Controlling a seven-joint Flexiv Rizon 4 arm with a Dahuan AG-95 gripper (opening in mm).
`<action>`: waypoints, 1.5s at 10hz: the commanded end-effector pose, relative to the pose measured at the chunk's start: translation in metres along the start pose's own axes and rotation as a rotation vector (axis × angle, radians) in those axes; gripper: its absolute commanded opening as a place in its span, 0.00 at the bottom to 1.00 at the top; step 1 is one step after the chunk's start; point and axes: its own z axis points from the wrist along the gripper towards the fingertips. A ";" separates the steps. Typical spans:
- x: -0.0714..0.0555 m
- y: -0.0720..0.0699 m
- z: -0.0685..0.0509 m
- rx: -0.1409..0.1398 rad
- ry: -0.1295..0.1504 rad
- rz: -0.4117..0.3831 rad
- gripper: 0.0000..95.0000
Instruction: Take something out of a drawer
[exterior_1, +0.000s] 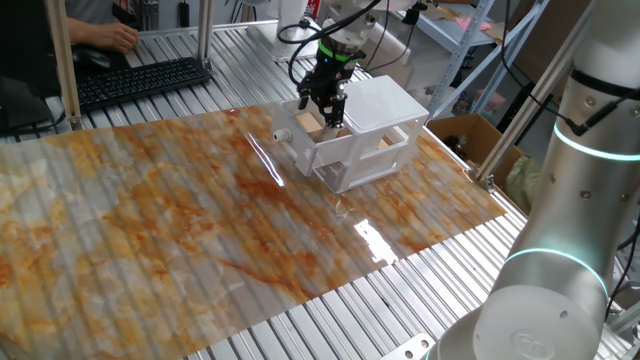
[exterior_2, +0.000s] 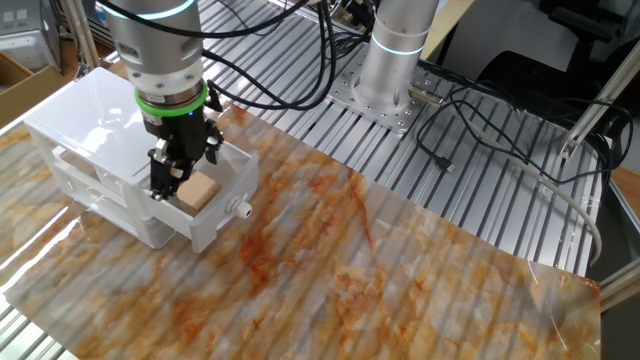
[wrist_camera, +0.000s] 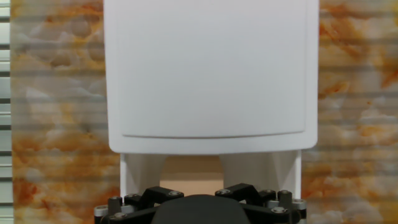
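Hanging over the pulled-out top drawer (exterior_2: 215, 205), the tool (exterior_2: 172, 180) points straight down, its dark fingers (exterior_1: 333, 112) reaching to the wooden block (exterior_2: 198, 191) that sits inside the drawer. From one fixed view the block (exterior_1: 309, 122) shows as a tan patch just left of the fingers, inside the open tray (exterior_1: 297, 135); from the other fixed view it lies in the drawer just behind the front panel, with the fingers right against its far left side. The fingers are apart, not closed on the block. The drawer's small round knob (exterior_2: 240, 209) sticks out from its front panel toward the near right in that view. The white cabinet (exterior_2: 85, 110) stands on the marbled orange-and-white counter (exterior_2: 400, 270), with its flat top filling most of the hand view (wrist_camera: 211, 68); below that top in the hand view a strip of the tan block (wrist_camera: 189, 174) shows between two white walls, just above the tool's black body (wrist_camera: 199, 208). A lower drawer (exterior_1: 385, 152) of the cabinet stays in line with the body, with something tan showing through the cabinet's open side. The arm's grey link with a green ring (exterior_2: 172, 100) rises above the tool, black cables looping off it toward the far side. A second grey robot base (exterior_2: 395, 50) stands on the ribbed metal bench at the far side.
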 end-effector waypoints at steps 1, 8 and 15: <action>0.001 -0.001 0.002 -0.009 -0.002 0.004 1.00; 0.004 0.000 0.009 -0.025 -0.007 -0.008 0.60; 0.003 0.000 0.009 -0.014 -0.017 -0.040 0.00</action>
